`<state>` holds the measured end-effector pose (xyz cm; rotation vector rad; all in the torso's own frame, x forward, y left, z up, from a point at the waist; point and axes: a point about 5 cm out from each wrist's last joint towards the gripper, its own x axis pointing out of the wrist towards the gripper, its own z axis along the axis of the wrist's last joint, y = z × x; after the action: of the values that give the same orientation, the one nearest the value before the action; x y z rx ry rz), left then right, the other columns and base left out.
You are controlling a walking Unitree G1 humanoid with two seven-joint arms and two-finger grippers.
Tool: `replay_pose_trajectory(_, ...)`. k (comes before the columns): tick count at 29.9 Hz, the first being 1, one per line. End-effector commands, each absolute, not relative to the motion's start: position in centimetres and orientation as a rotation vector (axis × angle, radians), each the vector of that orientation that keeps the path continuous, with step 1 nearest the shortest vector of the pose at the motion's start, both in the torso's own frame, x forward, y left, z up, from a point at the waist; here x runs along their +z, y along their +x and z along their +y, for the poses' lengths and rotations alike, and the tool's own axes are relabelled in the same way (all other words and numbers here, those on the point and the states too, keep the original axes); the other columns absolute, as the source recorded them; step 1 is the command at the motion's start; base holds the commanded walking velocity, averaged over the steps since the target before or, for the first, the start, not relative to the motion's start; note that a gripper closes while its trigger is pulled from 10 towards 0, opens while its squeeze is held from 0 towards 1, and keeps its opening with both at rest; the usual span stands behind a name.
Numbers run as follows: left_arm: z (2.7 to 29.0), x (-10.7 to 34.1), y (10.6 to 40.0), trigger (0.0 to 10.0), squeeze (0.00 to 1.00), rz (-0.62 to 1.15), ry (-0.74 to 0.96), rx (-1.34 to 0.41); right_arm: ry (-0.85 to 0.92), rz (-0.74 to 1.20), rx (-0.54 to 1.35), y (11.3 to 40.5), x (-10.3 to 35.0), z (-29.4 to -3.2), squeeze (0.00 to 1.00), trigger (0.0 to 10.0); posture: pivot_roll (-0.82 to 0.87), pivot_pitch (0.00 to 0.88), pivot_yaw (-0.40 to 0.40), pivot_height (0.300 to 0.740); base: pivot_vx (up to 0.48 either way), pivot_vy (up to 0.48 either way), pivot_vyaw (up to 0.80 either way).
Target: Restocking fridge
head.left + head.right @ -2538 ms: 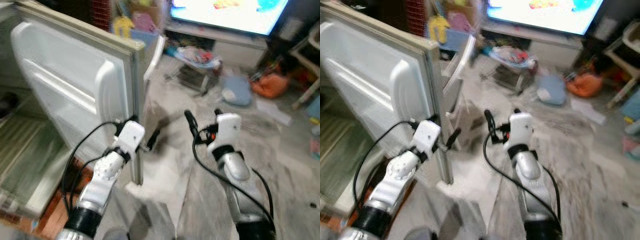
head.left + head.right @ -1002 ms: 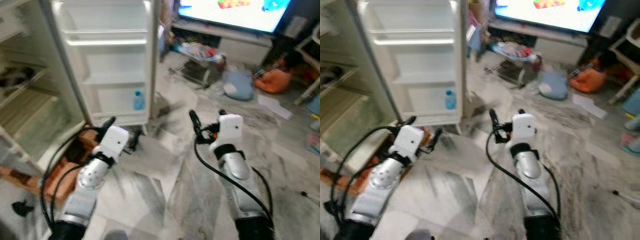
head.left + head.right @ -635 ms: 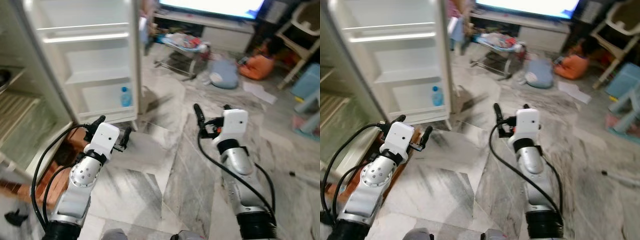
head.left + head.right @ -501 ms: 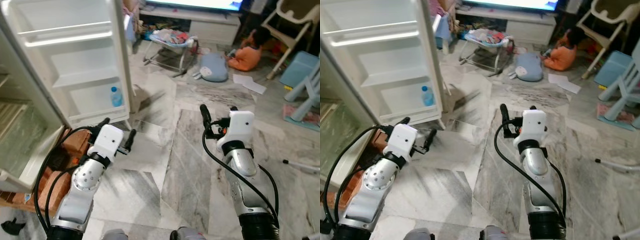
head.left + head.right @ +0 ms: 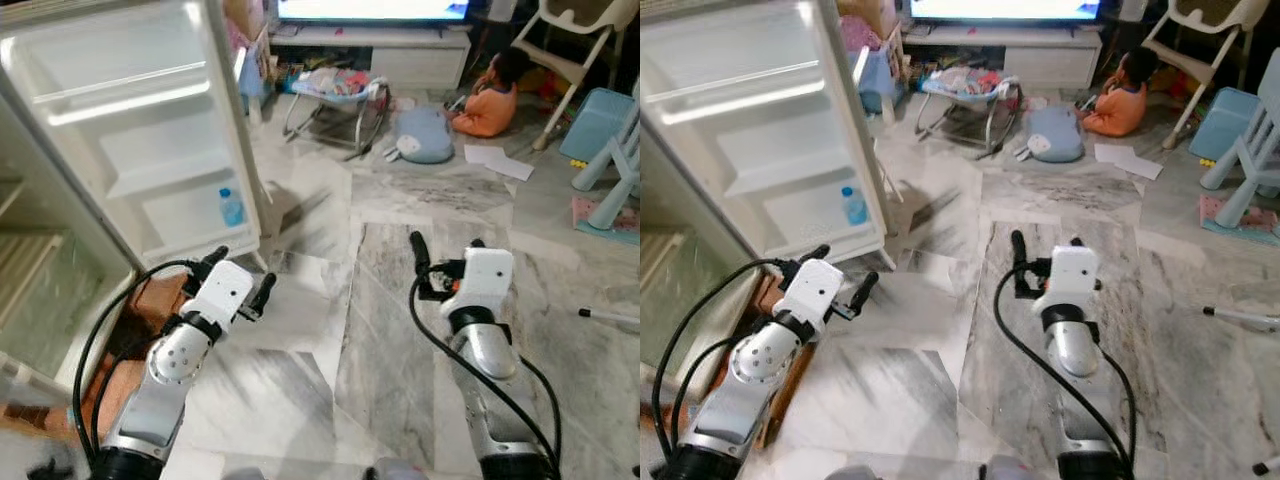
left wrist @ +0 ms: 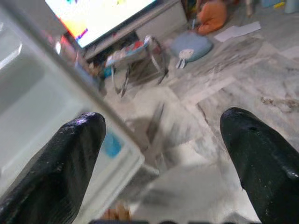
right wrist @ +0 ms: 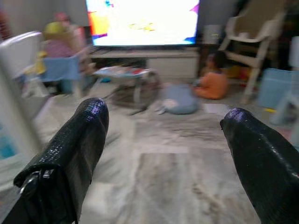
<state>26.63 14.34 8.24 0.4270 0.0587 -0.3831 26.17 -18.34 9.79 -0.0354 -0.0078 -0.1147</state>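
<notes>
White fridge door (image 5: 150, 150) stands open at upper left, a blue-capped bottle (image 5: 231, 207) upright on its lowest shelf, up-left of the nearer left end effector (image 5: 238, 280); both it and the right end effector (image 5: 445, 252) are wide and empty.

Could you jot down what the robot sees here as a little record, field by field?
Fridge door: swung wide open, on the robot's left
Door shelf contents: one small water bottle on the lowest shelf
Left gripper: open, empty, near the door's bottom edge
Right gripper: open, empty, over the marble floor
Background: TV, baby bouncer, a person in orange sitting on the floor
</notes>
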Motion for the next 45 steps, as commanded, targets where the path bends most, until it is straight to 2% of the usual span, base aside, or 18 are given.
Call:
replay_pose_trajectory(1,14.5,8.3,26.8,10.0,0.00,0.056,0.433,-0.400,-0.042,-0.028,-0.134,26.3,10.4,-18.5,0.00,10.0,0.01,0.000,0.120,0.740,0.439,0.000,0.00)
replay_pose_trajectory(9,13.7,8.4,27.3,10.0,0.00,0.037,0.437,-0.440,-0.074,-0.016,-0.154,26.5,10.3,-18.1,0.00,10.0,0.01,0.000,0.091,0.740,0.454,0.000,0.00)
replay_pose_trajectory(14,13.4,8.6,27.5,10.0,0.00,0.005,0.457,-0.437,-0.106,-0.017,-0.080,26.5,10.0,-17.1,0.00,10.0,0.04,0.000,0.041,0.740,0.465,0.000,0.00)
replay_pose_trajectory(18,13.5,8.4,27.4,10.0,0.00,0.010,0.457,-0.436,-0.131,-0.004,-0.073,26.6,9.9,-17.1,0.00,10.0,0.04,0.000,0.035,0.740,0.465,0.000,0.00)
replay_pose_trajectory(25,13.3,8.2,27.4,10.0,0.00,0.005,0.454,-0.437,-0.029,-0.016,-0.044,27.3,10.5,-16.7,0.00,10.0,0.05,0.000,0.009,0.740,0.466,0.000,0.00)
replay_pose_trajectory(32,13.1,8.2,27.6,10.0,0.00,-0.008,0.455,-0.419,-0.027,-0.007,-0.025,27.7,10.3,-16.0,0.00,10.0,0.06,0.000,-0.009,0.740,0.470,0.000,-0.71)
replay_pose_trajectory(38,12.9,7.9,27.0,10.0,0.00,-0.008,0.461,-0.409,-0.023,-0.005,0.000,28.1,10.3,-15.8,0.00,10.0,0.08,0.000,-0.030,0.740,0.471,0.000,-0.07)
replay_pose_trajectory(45,12.6,7.7,26.6,10.0,0.00,-0.008,0.462,-0.435,-0.016,0.004,0.011,28.5,10.3,-15.5,0.00,10.0,0.08,0.000,-0.032,0.740,0.472,0.000,-0.77)
